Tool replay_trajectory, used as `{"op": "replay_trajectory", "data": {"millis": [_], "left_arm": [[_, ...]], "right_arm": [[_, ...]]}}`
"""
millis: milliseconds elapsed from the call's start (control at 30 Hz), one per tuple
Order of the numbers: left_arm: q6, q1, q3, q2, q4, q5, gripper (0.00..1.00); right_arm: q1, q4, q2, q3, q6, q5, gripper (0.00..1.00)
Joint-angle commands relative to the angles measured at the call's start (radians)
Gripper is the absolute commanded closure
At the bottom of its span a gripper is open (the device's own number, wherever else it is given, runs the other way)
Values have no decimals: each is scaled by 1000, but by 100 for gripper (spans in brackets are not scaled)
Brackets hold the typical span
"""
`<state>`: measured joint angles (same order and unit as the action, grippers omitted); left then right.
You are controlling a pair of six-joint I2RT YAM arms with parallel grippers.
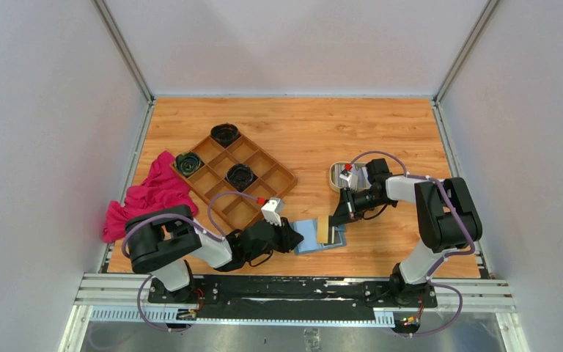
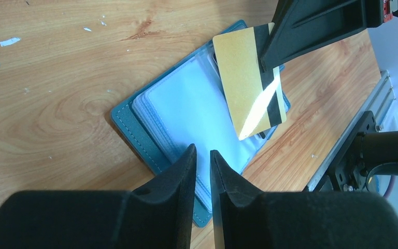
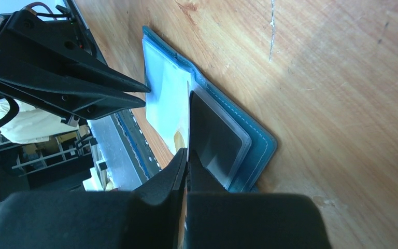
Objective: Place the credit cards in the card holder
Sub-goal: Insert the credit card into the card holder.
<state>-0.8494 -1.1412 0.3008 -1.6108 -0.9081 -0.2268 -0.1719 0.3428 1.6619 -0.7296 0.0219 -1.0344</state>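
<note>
The teal card holder (image 1: 304, 242) lies open on the table near the front edge, its pale blue slotted pages up (image 2: 186, 109), teal cover showing (image 3: 261, 148). My right gripper (image 1: 335, 220) is shut on a gold credit card (image 2: 246, 85) with a black stripe and holds it tilted over the holder's right half. In the right wrist view the card (image 3: 188, 111) is edge-on in front of the gripper (image 3: 187, 154). My left gripper (image 2: 202, 152) is open by a narrow gap, with its tips at the holder's left page (image 3: 146, 97) and nothing between them. A dark card (image 3: 215, 137) sits in a clear sleeve.
A brown wooden compartment tray (image 1: 258, 192) with dark rolled items stands at the back left, with a pink cloth (image 1: 150, 196) beside it. A cream oval tray (image 1: 335, 177) sits behind the right gripper. The metal rail (image 2: 352, 129) runs along the table's front edge.
</note>
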Motion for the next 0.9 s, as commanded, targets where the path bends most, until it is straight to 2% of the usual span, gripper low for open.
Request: {"op": "replay_trajectory", "data": {"millis": [0, 133, 300, 533, 700, 867], "left_arm": [[9, 4, -19, 0, -21, -12, 78], [18, 6, -20, 42, 4, -15, 74], [37, 6, -13, 120, 78, -26, 60], [46, 6, -49, 250, 94, -3, 46], [76, 6, -65, 372, 94, 56, 35], [176, 8, -87, 514, 85, 120, 27]], "right_arm": [[14, -20, -32, 25, -8, 47, 100], [14, -19, -40, 25, -8, 69, 100], [14, -19, -52, 26, 0, 78, 100], [14, 4, -101, 1, 32, 44, 100], [14, 49, -179, -21, 110, -13, 100], [13, 158, -243, -66, 244, -146, 100]]}}
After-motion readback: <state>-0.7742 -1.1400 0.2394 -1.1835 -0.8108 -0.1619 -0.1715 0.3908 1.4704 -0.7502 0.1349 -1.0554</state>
